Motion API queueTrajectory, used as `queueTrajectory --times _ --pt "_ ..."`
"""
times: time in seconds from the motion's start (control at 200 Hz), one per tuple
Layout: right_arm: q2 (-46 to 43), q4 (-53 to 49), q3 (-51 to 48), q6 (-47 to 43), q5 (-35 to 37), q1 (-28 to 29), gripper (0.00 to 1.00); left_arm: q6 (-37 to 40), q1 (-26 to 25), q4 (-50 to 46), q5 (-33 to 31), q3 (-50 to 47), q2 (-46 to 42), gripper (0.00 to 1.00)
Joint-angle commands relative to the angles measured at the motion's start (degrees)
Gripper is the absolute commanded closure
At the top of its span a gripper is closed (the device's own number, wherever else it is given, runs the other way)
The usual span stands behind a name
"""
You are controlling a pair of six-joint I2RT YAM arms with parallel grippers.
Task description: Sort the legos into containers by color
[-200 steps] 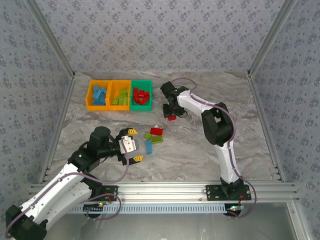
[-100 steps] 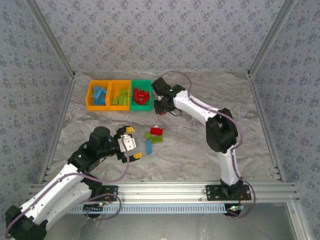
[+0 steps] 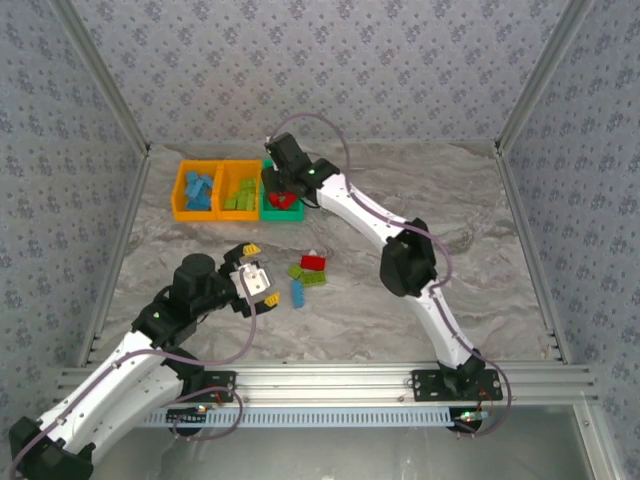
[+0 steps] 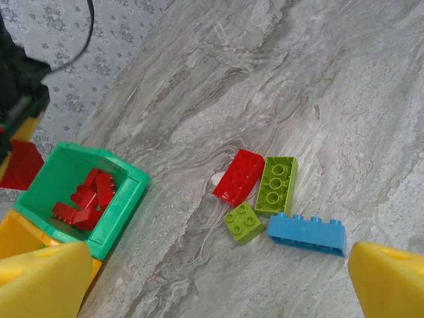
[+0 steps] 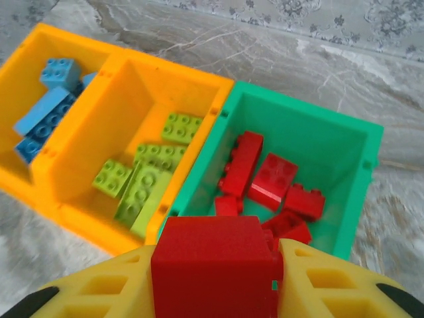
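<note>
The right tool [image 3: 284,188] is clenched on a red brick [image 5: 213,258], held above the near rim of the green bin [image 5: 301,112], where other red bricks [image 5: 275,182] already lie. Next along, the middle orange bin [image 5: 175,69] has lime bricks [image 5: 142,179] and the end orange bin [image 5: 40,40] has blue bricks [image 5: 43,112]. The left tool [image 3: 262,276] is released and carries nothing, fingers spread wide above four loose pieces on the surface [image 4: 298,79]: a loose red brick [image 4: 239,177] just beside a long lime brick [image 4: 277,185], with a small lime brick [image 4: 244,221] and a long blue brick [image 4: 307,232] close by. These pieces look light, stiff and smooth-walled, so they should not bend or break but could slip or twist; I would pinch each across its flat long sides, below the studs. The surface is grey and marbled, flat and likely slick. Patterned grey-blue walls [image 3: 320,70] close the cell, with metal rails [image 3: 340,380] along the near edge
</note>
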Motion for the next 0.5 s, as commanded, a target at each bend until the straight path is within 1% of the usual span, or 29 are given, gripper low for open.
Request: queueTrajectory --times 0.0,0.04,0.08,0.115,0.15,0.22,0.275,0.305,0.425,0.495 --pt "7.44 -7.08 11.08 -3.02 1.24 -1.19 0.50 -0.43 0.28 1.14 -0.54 -0.27 0.15 0.01" --pt "10.07 -10.40 16.47 -3.22 0.69 -1.36 0.38 -0.31 0.30 1.02 -0.58 -0.28 0.20 0.01" --pt "12.70 -14.22 22.06 -3.47 0.54 -1.46 0.30 -0.30 0.28 0.94 -0.70 -0.28 0.20 0.01" --pt "14.67 -17.67 27.07 -3.75 0.91 -1.35 0.27 -0.27 0.26 0.85 -0.81 -0.25 0.12 0.01" --pt "17.00 -20.85 31.61 -4.11 1.27 -1.17 0.27 -0.23 0.24 0.87 -0.92 -0.22 0.03 0.01" --pt "21.88 -28.26 44.78 -5.12 1.86 -0.86 0.27 -0.22 0.23 0.80 -0.98 -0.21 0.01 0.01" --pt "20.32 -28.82 42.97 -5.66 2.73 -0.53 0.27 -0.29 0.28 0.76 -0.80 -0.19 0.11 0.01" --pt "20.65 -31.03 45.04 -6.06 2.90 -0.43 0.27 -0.35 0.29 0.82 -0.70 -0.13 0.18 0.01" --pt "18.27 -36.87 45.25 -9.64 5.00 0.52 0.28 -0.28 0.28 0.16 -0.97 -0.01 -0.10 0.01" --pt "16.61 -42.03 45.23 -12.21 5.07 0.68 0.26 -0.19 0.27 0.01 -1.39 -0.01 -0.44 0.01"
